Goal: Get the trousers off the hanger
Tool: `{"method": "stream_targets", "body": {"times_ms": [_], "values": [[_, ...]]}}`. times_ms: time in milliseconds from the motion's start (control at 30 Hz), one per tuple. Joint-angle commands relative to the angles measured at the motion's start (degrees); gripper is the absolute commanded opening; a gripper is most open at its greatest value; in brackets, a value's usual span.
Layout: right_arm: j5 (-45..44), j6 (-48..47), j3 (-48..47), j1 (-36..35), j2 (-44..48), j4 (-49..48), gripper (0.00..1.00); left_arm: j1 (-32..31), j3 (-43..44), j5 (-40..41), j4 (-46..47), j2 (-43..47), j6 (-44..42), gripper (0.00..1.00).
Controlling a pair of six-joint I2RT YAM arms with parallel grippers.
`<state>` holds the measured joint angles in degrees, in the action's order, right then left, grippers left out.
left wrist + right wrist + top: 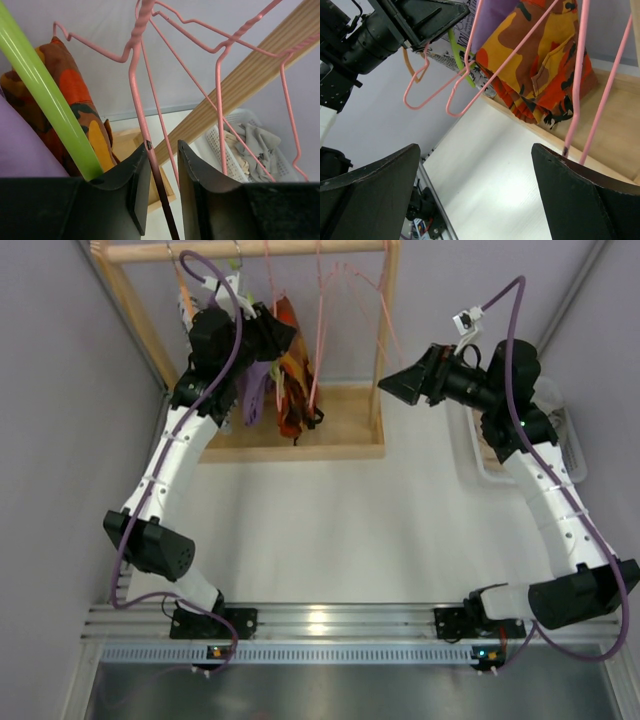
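Note:
Orange camouflage trousers (pixel 292 380) hang on the wooden rack (pixel 330 435) next to a purple garment (pixel 255 390). They also show in the left wrist view (pixel 75 95) and the right wrist view (pixel 540 55). My left gripper (pixel 275 335) is high at the rail among the hangers. Its jaws (pixel 163 145) stand a narrow gap apart around a pink wire hanger (pixel 140 85); the wire touches the left finger only. A green hanger bar (pixel 50 95) lies against the trousers. My right gripper (pixel 395 383) (pixel 475 147) is wide open and empty, right of the rack.
Several empty pink hangers (pixel 470 70) hang from the rail (pixel 300 248). A white basket (pixel 480 455) with grey and beige cloth (pixel 255 145) stands at the right. The rack's upright post (pixel 385 330) stands just left of my right gripper. Grey walls enclose the table.

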<state>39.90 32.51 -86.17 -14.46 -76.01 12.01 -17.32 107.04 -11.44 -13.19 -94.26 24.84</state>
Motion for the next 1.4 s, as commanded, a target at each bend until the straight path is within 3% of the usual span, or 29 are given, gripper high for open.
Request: {"method": "stream_targets", "body": {"times_ms": [0, 67, 133, 200, 1367], "values": [[0.00, -1.05, 0.39, 0.13, 2.27, -2.34, 0.95, -0.26, 1.24, 2.66, 0.53, -0.93, 0.38, 0.33], [0.00, -0.96, 0.39, 0.22, 2.27, -2.34, 0.95, -0.26, 1.76, 1.61, 0.62, -1.36, 0.73, 0.28], [0.00, -0.96, 0.39, 0.31, 2.27, -2.34, 0.95, -0.26, 2.81, 0.64, 0.62, -1.72, 1.43, 0.10], [0.09, -0.96, 0.39, 0.22, 2.18, -2.34, 0.95, -0.26, 3.61, -0.59, 0.62, -2.15, 2.22, 0.00], [1.06, 1.06, 3.38, 0.75, 3.06, -5.42, 0.95, 0.01, 11.08, -1.12, 14.42, 4.87, 7.06, 0.00]]}}
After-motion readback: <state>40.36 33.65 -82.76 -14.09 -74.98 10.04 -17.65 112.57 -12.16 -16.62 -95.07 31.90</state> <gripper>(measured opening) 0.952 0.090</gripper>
